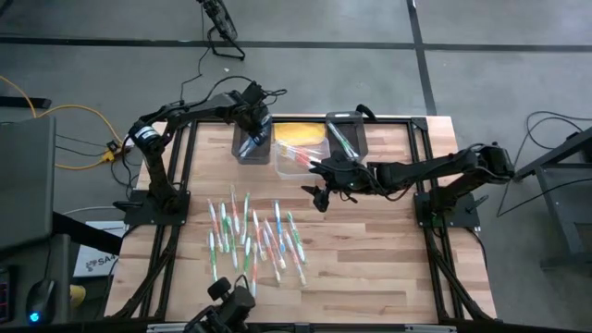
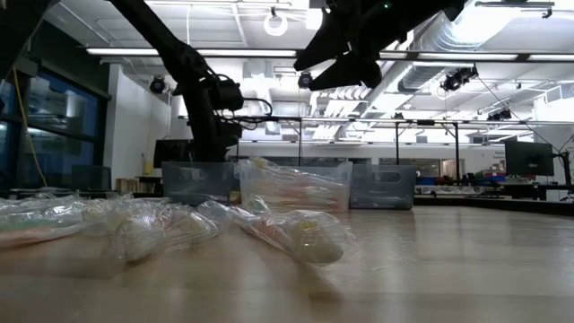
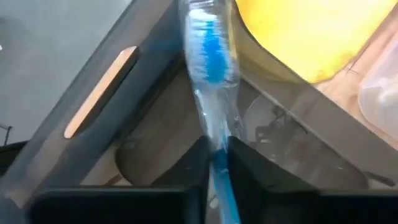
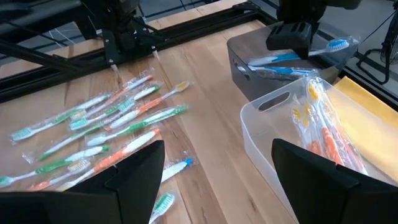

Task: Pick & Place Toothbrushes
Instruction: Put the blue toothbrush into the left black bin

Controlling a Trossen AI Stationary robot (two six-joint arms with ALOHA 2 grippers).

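Overhead, the toothbrushes [image 1: 254, 236] lie loose on the table [image 1: 370, 250], roughly twenty, green, orange and blue, with bare wood around them out to the near and right edges. Three bins stand at the far edge: a dark bin [image 1: 252, 143], a clear bin [image 1: 301, 157] and another dark one [image 1: 347, 134]. The left gripper [image 3: 214, 163] pinches a blue toothbrush [image 3: 211, 50] over the first dark bin. The right gripper [image 4: 214, 168] hovers by the clear bin, jaws spread.

a lab: exposed ducts [image 2: 502, 40], strip lights [image 2: 179, 51] and monitors [image 2: 525, 158] behind the table.
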